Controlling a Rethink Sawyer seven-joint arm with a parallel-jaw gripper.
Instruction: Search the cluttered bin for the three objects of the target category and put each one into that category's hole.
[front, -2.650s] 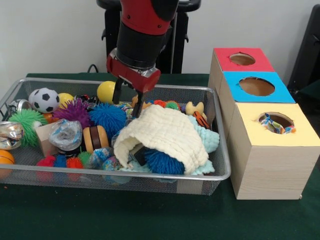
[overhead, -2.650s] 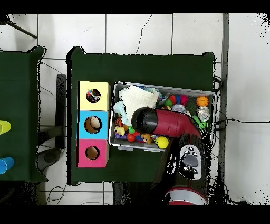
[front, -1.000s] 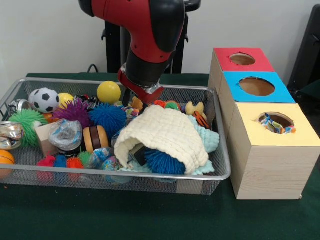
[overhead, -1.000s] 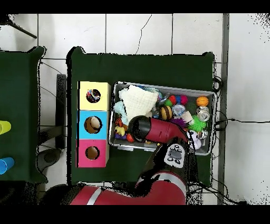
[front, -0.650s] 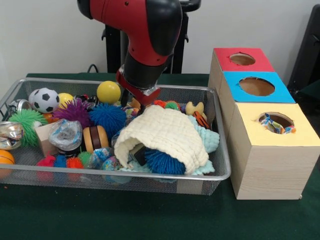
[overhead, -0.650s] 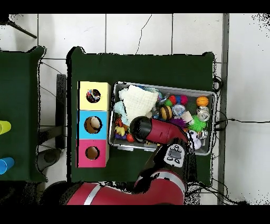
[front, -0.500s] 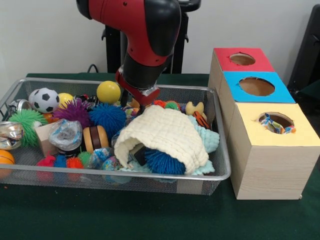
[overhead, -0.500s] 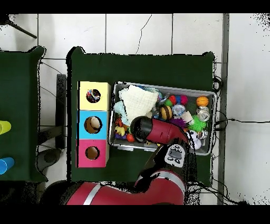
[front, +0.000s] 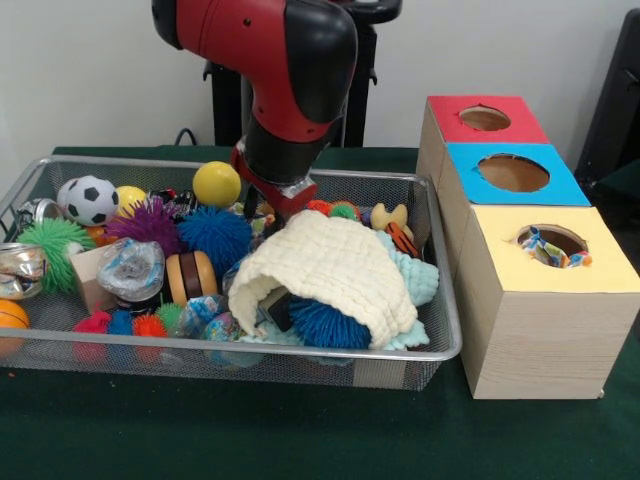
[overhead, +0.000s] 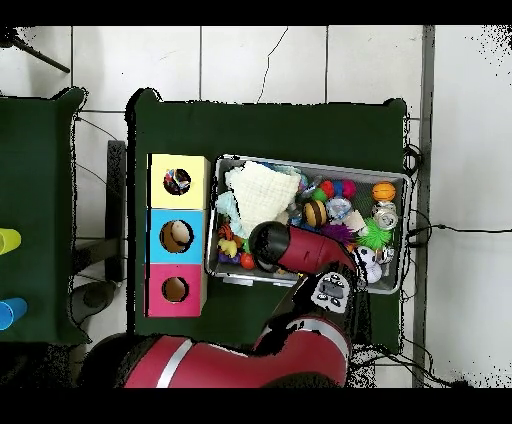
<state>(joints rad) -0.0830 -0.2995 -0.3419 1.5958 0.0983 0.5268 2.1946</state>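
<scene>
My gripper (front: 266, 208) reaches down into the wire bin (front: 440, 300), at its far side just behind a cream knitted cloth (front: 325, 265). Small toys and the cloth's edge hide its tips. The cream cloth lies over a light blue cloth (front: 415, 278) and a blue spiky ball (front: 322, 325). A yellow ball (front: 217, 184) and another blue spiky ball (front: 215, 232) sit to the left of the gripper in the front view. From overhead the red arm (overhead: 290, 248) covers the gripper. Three boxes stand beside the bin, with a red hole (front: 484, 118), a blue hole (front: 513, 172) and a yellow hole (front: 552, 241).
A scrap of patterned fabric shows in the yellow hole. The bin's left half holds a soccer ball (front: 88, 198), a purple spiky ball (front: 148, 222), a green spiky ball (front: 50, 243), a wooden yo-yo (front: 190, 275) and crumpled foil (front: 20, 268). A small duck toy (front: 390, 216) lies near the right wall.
The arm has swung round and lowered. The gripper, earlier hanging open above the cloth's back edge, now sits down among the toys behind the cloth. The cloth has not moved.
</scene>
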